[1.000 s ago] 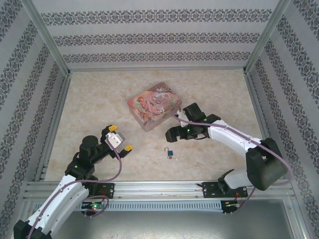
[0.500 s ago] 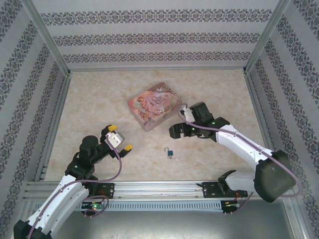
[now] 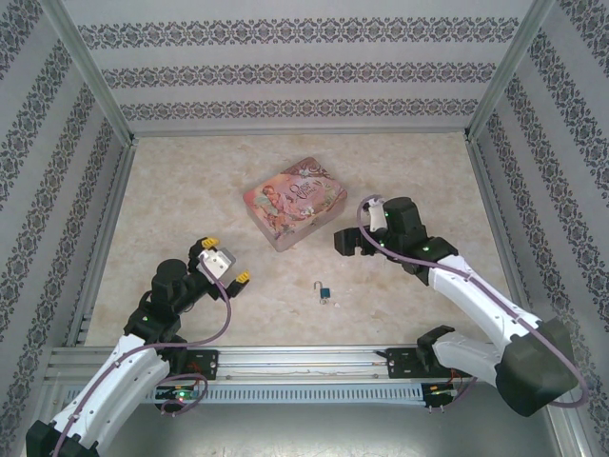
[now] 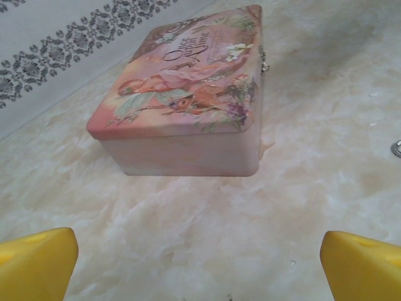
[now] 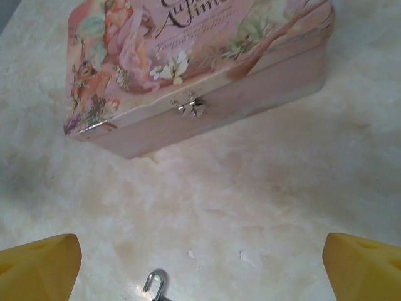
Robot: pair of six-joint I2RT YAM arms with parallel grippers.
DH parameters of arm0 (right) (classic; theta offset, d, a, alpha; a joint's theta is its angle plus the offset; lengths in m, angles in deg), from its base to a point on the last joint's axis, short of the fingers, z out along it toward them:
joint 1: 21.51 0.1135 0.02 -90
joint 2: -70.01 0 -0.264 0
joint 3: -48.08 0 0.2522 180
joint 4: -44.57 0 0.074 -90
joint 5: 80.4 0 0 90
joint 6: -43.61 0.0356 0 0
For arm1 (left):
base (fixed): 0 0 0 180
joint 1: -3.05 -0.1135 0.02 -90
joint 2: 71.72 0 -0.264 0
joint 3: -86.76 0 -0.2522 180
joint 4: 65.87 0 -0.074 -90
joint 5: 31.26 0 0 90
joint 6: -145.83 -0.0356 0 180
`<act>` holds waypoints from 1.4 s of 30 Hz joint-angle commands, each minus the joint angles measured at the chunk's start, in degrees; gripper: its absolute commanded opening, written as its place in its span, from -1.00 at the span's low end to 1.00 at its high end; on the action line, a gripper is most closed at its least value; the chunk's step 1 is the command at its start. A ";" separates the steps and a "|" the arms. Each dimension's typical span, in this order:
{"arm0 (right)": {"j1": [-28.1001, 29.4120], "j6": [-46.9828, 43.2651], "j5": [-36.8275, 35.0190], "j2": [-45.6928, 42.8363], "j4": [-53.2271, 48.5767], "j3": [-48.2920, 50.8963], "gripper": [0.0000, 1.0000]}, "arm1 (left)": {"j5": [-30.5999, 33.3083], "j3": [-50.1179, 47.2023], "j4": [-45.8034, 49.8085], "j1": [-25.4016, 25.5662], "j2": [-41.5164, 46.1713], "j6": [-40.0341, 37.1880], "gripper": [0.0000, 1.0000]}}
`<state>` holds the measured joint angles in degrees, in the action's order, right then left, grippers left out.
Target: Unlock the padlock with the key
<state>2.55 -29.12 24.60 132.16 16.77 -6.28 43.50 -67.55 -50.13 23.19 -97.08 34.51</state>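
Now, left hand [image 3: 228, 262] fingers wide apart, right hand [image 3: 343, 242] likewise, near pink tin [image 3: 293, 202], padlock [image 3: 324, 291] lying on table [image 3: 190, 190].

Blue-teal padlock [image 3: 324, 291], pink illustrated tin [image 3: 294, 202]

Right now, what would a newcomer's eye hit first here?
The pink tin sits closed in the middle of the table, its clasp facing the right gripper. A tiny blue padlock lies by itself nearer the arm bases, between the arms. The right gripper and the left gripper are both open, holding nothing.
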 commanded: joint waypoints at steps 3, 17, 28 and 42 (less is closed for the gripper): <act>-2.16 2.20 -3.71 -3.42 7.88 2.46 0.97 | 4.81 2.74 -5.89 -0.45 -0.97 7.48 0.99; -12.90 10.33 -5.36 -6.01 25.63 9.57 0.97 | 31.25 5.13 -17.76 -0.52 -5.71 24.55 0.99; -14.65 1.16 -14.85 -7.08 34.96 14.93 0.97 | 36.20 4.22 -22.37 -0.68 -9.24 19.74 0.99; -16.55 -15.48 -21.40 -1.63 45.70 19.69 0.97 | 34.87 0.14 -28.70 -2.90 -15.44 21.74 0.99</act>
<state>-13.17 -40.48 4.93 128.66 57.42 13.15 78.69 -66.46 -74.15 21.48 -111.18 55.76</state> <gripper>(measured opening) 0.985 0.993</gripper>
